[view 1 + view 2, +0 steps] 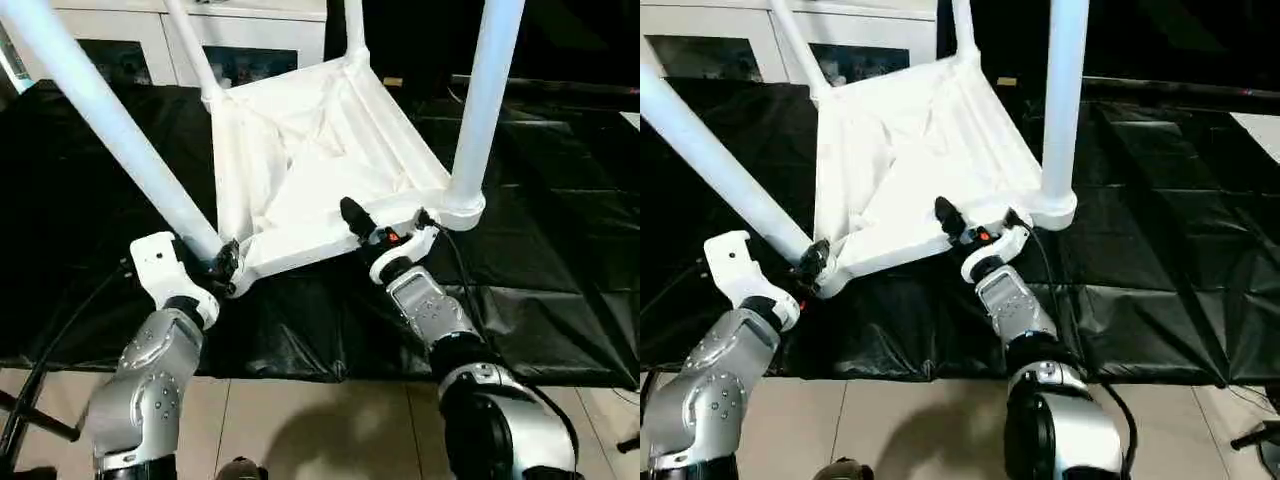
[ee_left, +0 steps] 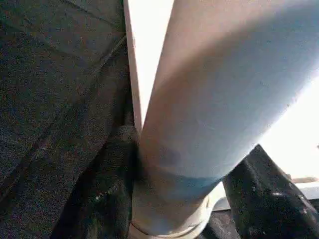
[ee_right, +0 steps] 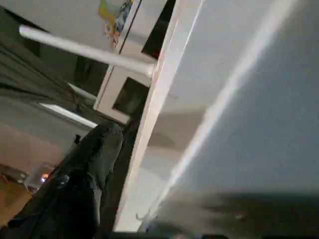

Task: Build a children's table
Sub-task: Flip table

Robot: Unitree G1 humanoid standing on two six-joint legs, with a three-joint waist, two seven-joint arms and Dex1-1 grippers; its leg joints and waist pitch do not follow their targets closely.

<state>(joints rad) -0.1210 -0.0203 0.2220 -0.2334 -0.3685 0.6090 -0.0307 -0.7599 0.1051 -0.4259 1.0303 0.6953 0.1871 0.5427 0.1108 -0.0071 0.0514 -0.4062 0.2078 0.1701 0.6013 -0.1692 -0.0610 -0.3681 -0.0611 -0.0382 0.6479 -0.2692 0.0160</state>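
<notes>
The children's table [image 1: 310,170] lies upside down on a black sheet [image 1: 540,290], ribbed underside up, with four white legs rising from its corner sockets.

The left pincer [image 1: 222,266] sits at the table's near-left corner, clamped around the base of the near-left leg [image 1: 110,130], just above its socket. From there the leg slants up and away from the pincer, toward the robot's left. In the left wrist view the leg's tube [image 2: 219,99] runs between the two black fingers [image 2: 107,189], one pressed on either side.

The right pincer [image 1: 385,225] is at the table's near edge, just beside the near-right leg [image 1: 485,100], which stands upright a little to its right. One black finger [image 1: 355,216] lies over the rim on the underside, another by the rim's outer face; its jaws straddle the edge, parted, and whether they press on it I cannot tell.

Beyond the table, well apart from both pincers, stands a white cabinet [image 1: 150,40] with glass doors.
</notes>
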